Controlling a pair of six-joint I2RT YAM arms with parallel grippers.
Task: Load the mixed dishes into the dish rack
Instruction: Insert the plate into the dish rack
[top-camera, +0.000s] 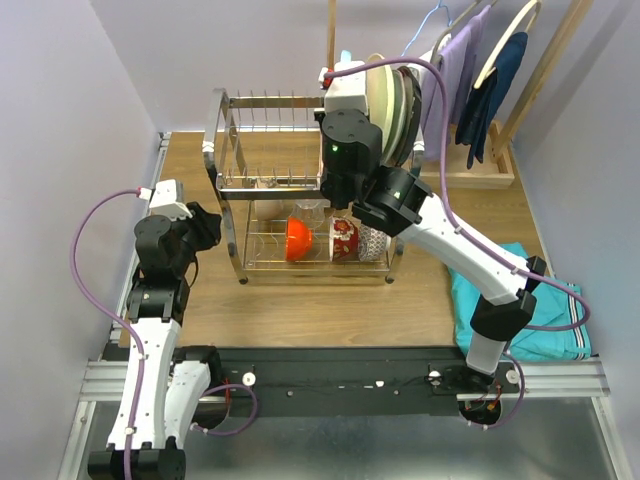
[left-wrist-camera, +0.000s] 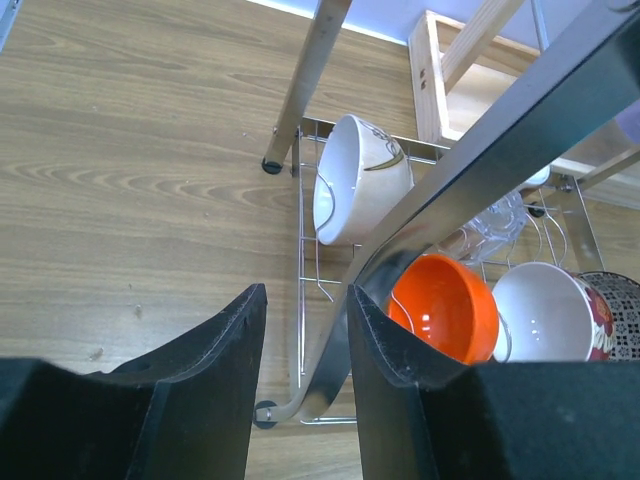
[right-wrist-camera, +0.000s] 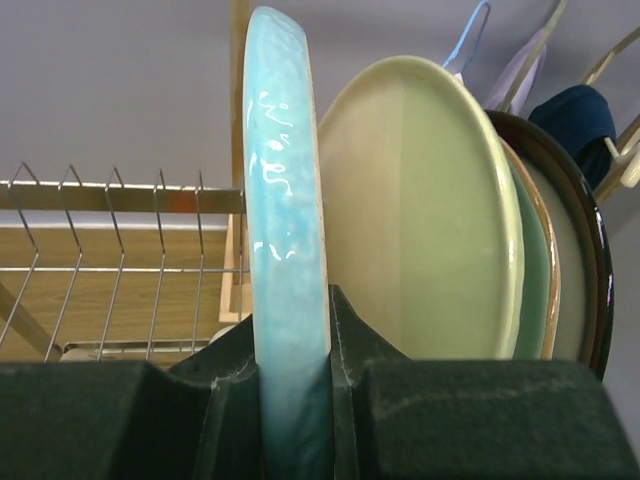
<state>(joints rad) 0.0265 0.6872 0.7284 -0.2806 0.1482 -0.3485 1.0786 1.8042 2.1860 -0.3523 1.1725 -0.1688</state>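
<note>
Loading looks nearly finished. On the lower tier of the dish rack (top-camera: 262, 182) sit the orange bowl (left-wrist-camera: 445, 310), the red-patterned bowl (left-wrist-camera: 545, 312), the blue-white patterned bowl (top-camera: 372, 242), the clear glass (left-wrist-camera: 495, 225) and, towards the left end, the brown-patterned white bowl (left-wrist-camera: 360, 185) lying on its side.

Up on the top tier, at the right end, the pale green plate (right-wrist-camera: 430, 210) and the dark-rimmed plate (right-wrist-camera: 592, 260) stand on edge, close together. The right gripper (right-wrist-camera: 292, 330) pinches the rim of the light blue plate (right-wrist-camera: 285, 180), holding it upright just beside the green one. I cannot tell whether its lower edge sits between the prongs yet.

The left gripper (left-wrist-camera: 305, 340) hangs by the rack's left end, partly spread and holding nothing. I see no dish outside the rack from overhead. What seems left is to seat this last plate and let it go.
</note>
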